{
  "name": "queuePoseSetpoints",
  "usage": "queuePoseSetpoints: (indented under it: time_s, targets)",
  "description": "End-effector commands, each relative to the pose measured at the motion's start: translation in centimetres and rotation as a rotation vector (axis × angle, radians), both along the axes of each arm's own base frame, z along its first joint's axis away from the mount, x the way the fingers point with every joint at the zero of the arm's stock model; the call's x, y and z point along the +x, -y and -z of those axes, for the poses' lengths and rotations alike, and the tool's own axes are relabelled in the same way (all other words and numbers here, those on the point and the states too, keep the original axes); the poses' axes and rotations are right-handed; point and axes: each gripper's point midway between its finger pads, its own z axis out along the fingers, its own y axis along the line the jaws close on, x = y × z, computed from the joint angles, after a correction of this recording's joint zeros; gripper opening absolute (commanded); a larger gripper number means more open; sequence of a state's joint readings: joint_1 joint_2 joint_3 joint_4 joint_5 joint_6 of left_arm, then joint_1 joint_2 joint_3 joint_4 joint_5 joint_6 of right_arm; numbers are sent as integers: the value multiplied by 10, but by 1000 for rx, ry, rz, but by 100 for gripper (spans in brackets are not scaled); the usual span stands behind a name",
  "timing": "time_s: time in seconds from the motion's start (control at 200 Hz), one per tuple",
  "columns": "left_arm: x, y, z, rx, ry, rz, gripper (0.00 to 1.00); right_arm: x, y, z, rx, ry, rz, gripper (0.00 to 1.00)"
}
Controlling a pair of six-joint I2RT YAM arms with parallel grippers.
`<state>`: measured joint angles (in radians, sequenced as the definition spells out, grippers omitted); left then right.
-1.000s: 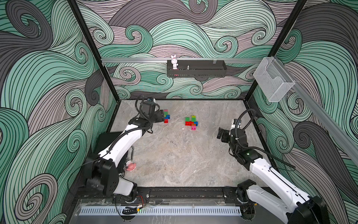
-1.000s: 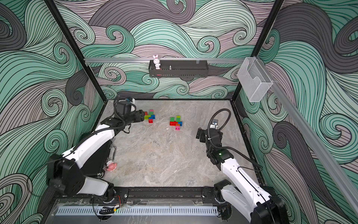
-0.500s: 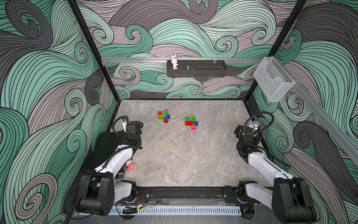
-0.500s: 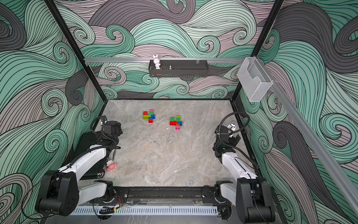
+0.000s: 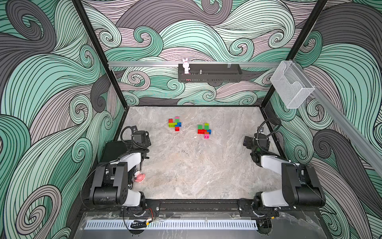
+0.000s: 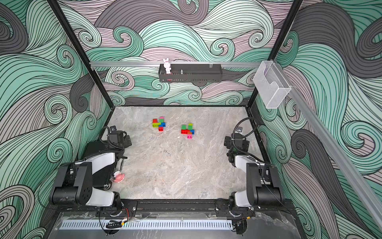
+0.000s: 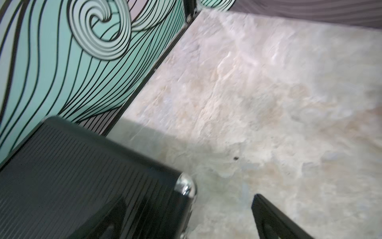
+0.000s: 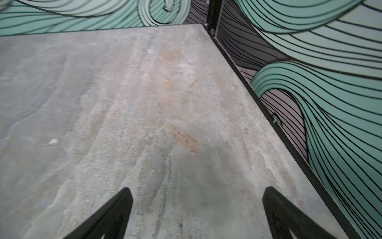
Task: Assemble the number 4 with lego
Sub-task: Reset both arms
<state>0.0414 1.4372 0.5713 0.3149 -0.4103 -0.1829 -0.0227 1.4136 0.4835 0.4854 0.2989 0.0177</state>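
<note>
We judge the build to be at or near its end. The lego sits in two groups in the upper middle of the desk [image 5: 196, 169], well apart from both arms. The left cluster [image 5: 175, 123] shows two short uprights, a lime crossbar and a red foot at lower right. The right cluster [image 5: 204, 130] has a green and a lime top, a red bar and a pink foot. Both read to us as a 4, though we cannot tell whether every brick is pressed home. If a next move is needed, it calls for a long reach up the frame and a fine pinch on bricks smaller than a claw.

The left arm [image 5: 130, 160] is folded at the left edge. The left claw [image 5: 145, 138] hangs partly over a black box [image 7: 82, 175], fingers apart and holding nothing. The right arm [image 5: 270, 163] is folded at the right edge. The right claw [image 8: 197, 190] points along bare desk near the wall, fingers wide apart and empty.
</note>
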Motion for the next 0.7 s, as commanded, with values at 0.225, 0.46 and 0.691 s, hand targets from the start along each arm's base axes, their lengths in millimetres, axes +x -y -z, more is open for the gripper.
queuePoseSetpoints:
  time_s: [0.225,0.46,0.691]
  targets:
    - [17,41,4,-28,224,324,99,0,-28,-25,53,136,-161,99]
    - [13,17,4,-3,165,128,99,2,-57,-27,96,234,-312,99]
    - [13,17,4,-5,162,123,99,23,-66,3,92,135,-329,99]
